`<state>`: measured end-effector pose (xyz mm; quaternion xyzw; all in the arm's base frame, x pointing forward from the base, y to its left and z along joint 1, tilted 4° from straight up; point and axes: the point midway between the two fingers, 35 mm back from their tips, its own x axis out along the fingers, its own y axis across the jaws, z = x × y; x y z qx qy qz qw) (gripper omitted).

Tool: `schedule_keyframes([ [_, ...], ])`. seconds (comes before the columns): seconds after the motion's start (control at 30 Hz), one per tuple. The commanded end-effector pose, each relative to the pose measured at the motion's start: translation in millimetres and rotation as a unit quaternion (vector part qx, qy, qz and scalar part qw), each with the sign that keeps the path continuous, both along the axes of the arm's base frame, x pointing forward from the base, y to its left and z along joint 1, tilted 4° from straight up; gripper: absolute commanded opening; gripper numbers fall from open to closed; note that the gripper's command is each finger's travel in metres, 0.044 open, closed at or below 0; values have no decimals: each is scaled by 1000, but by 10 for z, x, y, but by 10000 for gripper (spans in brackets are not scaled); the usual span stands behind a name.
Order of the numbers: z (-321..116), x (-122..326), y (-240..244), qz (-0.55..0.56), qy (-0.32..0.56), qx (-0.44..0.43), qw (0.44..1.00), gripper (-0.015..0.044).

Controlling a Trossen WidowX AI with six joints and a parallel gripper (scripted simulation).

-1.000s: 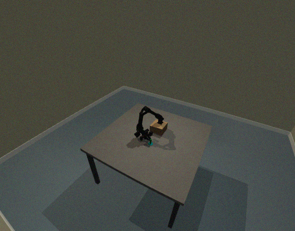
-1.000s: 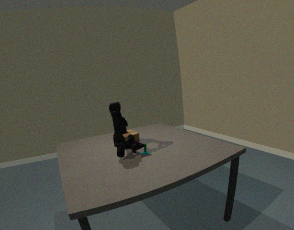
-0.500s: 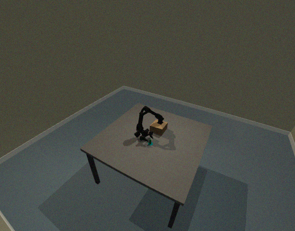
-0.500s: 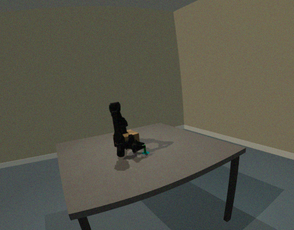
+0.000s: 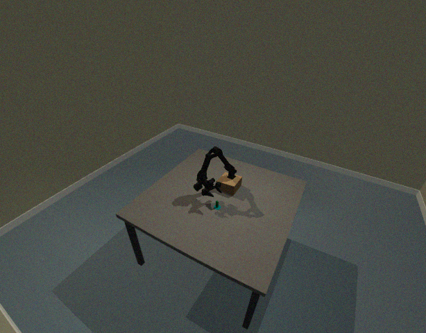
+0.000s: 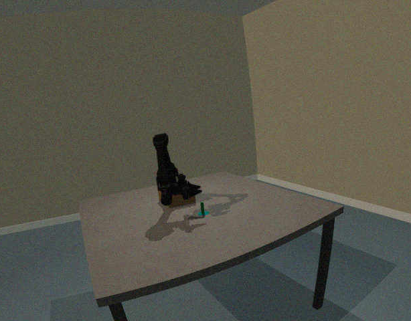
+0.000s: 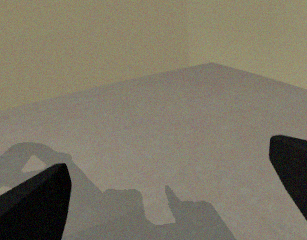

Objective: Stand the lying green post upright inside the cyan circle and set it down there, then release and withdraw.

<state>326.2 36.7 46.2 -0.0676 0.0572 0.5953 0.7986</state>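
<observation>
Evidently an end effector (image 5: pixel 213 190) (image 6: pixel 201 189) (image 7: pixel 171 162) wide apart (nothing held), green post (image 5: pixel 217 203) (image 6: pixel 202 208) upright.

The black arm (image 5: pixel 206 163) (image 6: pixel 162 155) rises from the tan block (image 5: pixel 229 186) (image 6: pixel 182 200), bends sharply at its elbow (image 5: pixel 216 150) (image 6: pixel 160 138) high above it, then drops to the wrist (image 5: pixel 201 175) (image 6: pixel 167 179) beside the block. The gripper (image 5: pixel 216 193) (image 6: pixel 201 189) (image 7: pixel 171 162) hangs near the block, its fingers spread wide around nothing. In the dim light, they seem tilted slightly downward.
</observation>
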Motion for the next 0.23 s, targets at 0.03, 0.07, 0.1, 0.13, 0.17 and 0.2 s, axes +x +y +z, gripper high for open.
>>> schedule_keyframes([
  [0.03,-58,-49,201,60,78,-87,991,400],
  [0.07,-80,-58,259,79,105,-129,983,400],
  [0.1,-95,-67,306,94,130,-172,972,400],
  [0.13,-102,-74,342,104,152,-216,959,400],
  [0.17,-99,-77,369,111,171,-261,944,400],
  [0.2,-85,-77,387,113,187,-306,927,400],
])
